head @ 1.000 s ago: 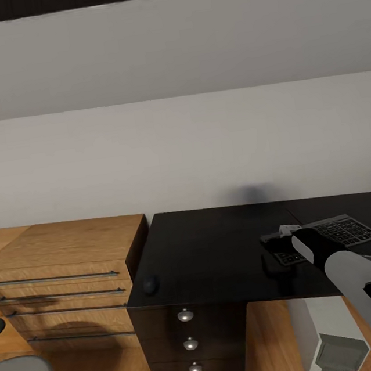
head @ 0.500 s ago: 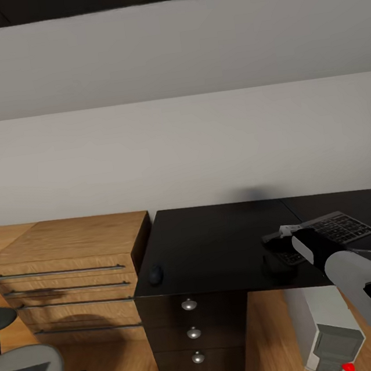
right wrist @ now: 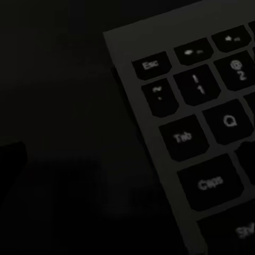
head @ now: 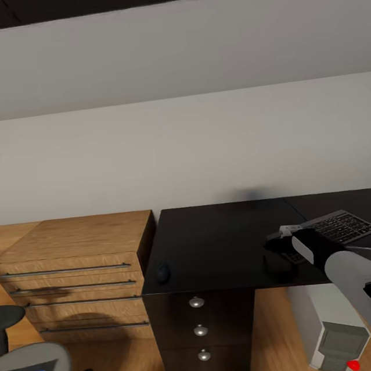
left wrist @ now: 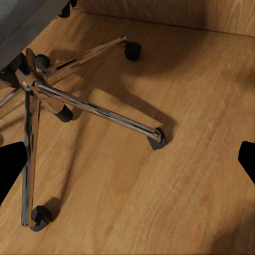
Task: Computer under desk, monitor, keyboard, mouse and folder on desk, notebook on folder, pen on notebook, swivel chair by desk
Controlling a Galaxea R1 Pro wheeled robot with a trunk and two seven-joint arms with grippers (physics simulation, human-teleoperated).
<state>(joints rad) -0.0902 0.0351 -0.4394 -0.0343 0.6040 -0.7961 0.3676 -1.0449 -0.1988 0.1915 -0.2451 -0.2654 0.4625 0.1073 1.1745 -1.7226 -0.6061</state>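
The view has swung slightly left, keeping the computer (head: 334,336) under the surface (head: 222,245) in sight. The right gripper (head: 275,247) hovers beside the keyboard (head: 337,228), jaws unreadable; the left's stand open.

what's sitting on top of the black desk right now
On the desk lie the mouse near its left front corner and the keyboard toward the right. The right gripper and its arm cover the keyboard's near left end.
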